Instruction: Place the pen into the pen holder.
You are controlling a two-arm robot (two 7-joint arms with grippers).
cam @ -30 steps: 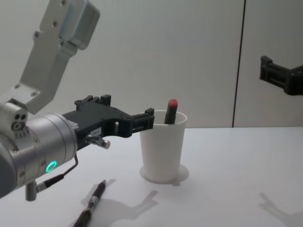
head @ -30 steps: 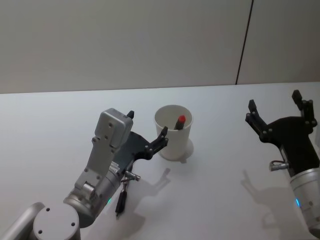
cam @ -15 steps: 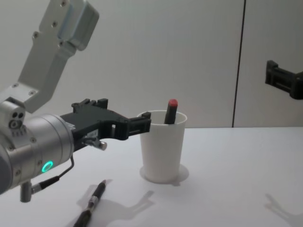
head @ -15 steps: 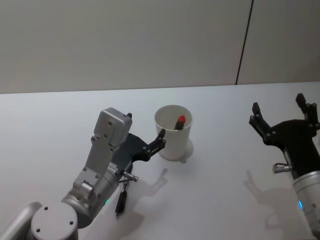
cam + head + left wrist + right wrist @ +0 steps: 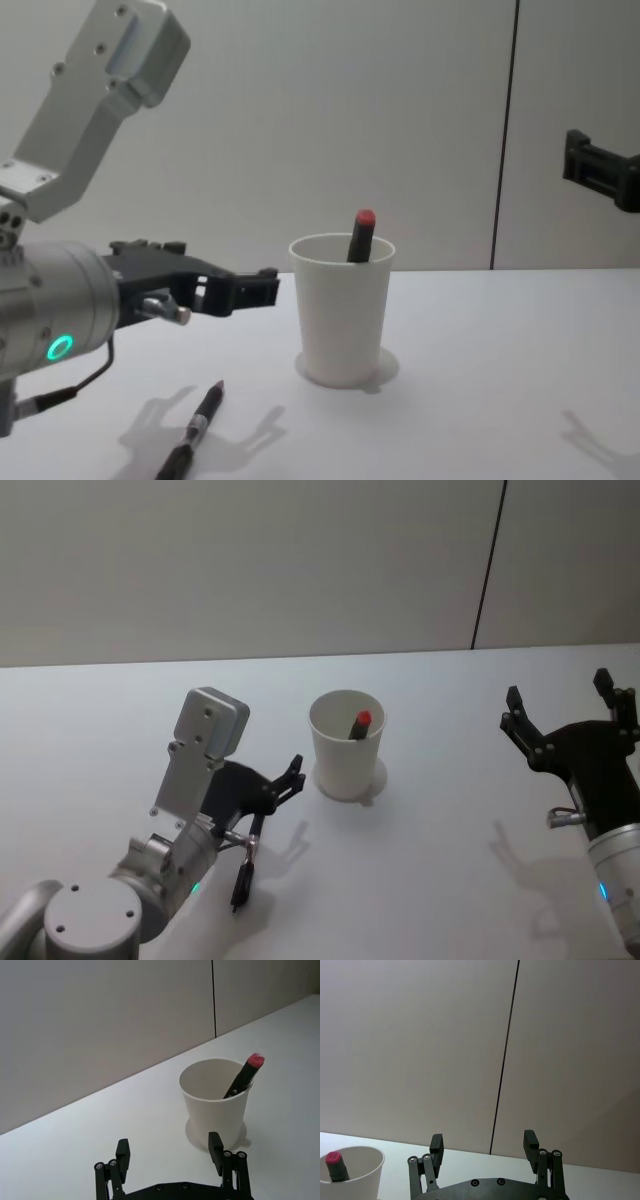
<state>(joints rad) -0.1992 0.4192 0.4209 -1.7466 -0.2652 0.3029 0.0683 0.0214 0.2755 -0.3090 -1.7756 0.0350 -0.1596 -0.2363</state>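
One cup point(image 5: 345, 765) was stood upright near the middle of the table point(image 5: 450, 870). A red-topped pen point(image 5: 360, 723) was leaned inside it, against the rim. A dark pen point(image 5: 195, 438) was left lying flat on the table, near the cup but apart from it.

The left tool point(image 5: 290, 780) was held low beside the cup, with its fingers spread wide and nothing gripped between them. The dark pen seemed to lie just under it, though part of the pen was hidden by the arm. The right tool point(image 5: 558, 688) was held up well apart on the right side, also wide open and empty.

A few things could go wrong from here. The cup looked light, so it could be knocked over if it were bumped by the left tool. The dark pen was round and thin, so it could be rolled away or pinched badly if the fingers were closed off its middle. The cup could also be tipped by a long pen dropped in at a slant.

Counted up, two pens, one cup and two tools were seen.
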